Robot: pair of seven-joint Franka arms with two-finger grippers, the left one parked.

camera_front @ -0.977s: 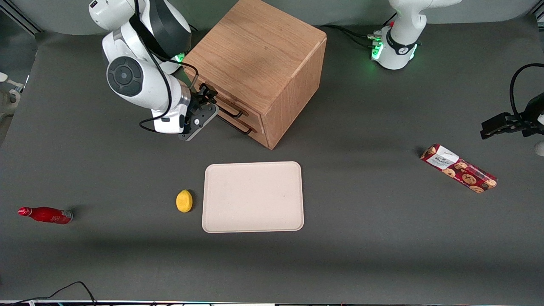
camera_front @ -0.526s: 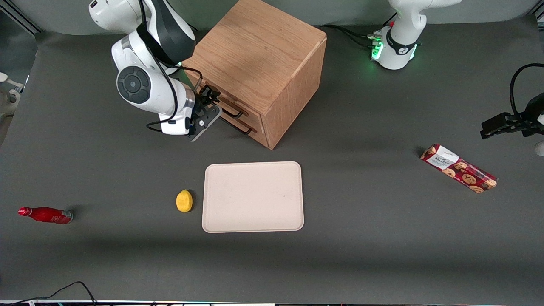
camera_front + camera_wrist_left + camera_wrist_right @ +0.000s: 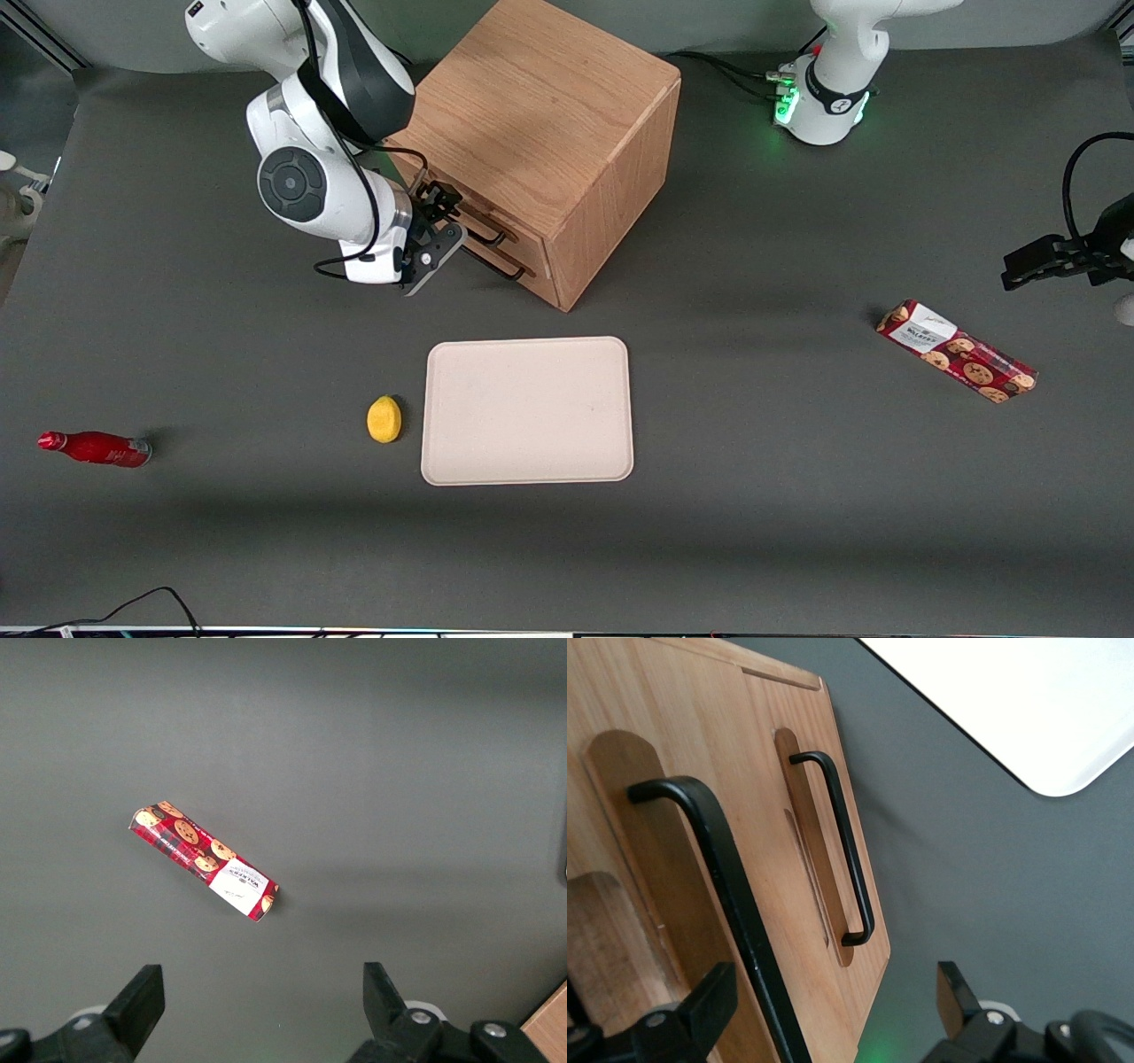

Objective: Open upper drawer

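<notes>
— Right at the cabinet (image 3: 540,133) front we have the gripper (image 3: 438,221), fingers (image 3: 700,1005) spread, hovering just off the black handle (image 3: 718,895) of the upper drawer (image 3: 647,842).

— Nothing pinched?

— Nothing; the bar runs between the open fingers, ungrasped. We judge the approach about done. Both drawers sit flush, so closing on the handle and the whole pull remain.

This looks like a robotics lab: 2 white arms are bolted to a counter (image 3: 753,532) covered in a plain dark grey mat, with cabling and green status lights at one base (image 3: 828,106). Several things, an oak cabinet (image 3: 540,133), a tray (image 3: 527,409) and possibly a biscuit pack (image 3: 955,351), sit spaced apart.
</notes>
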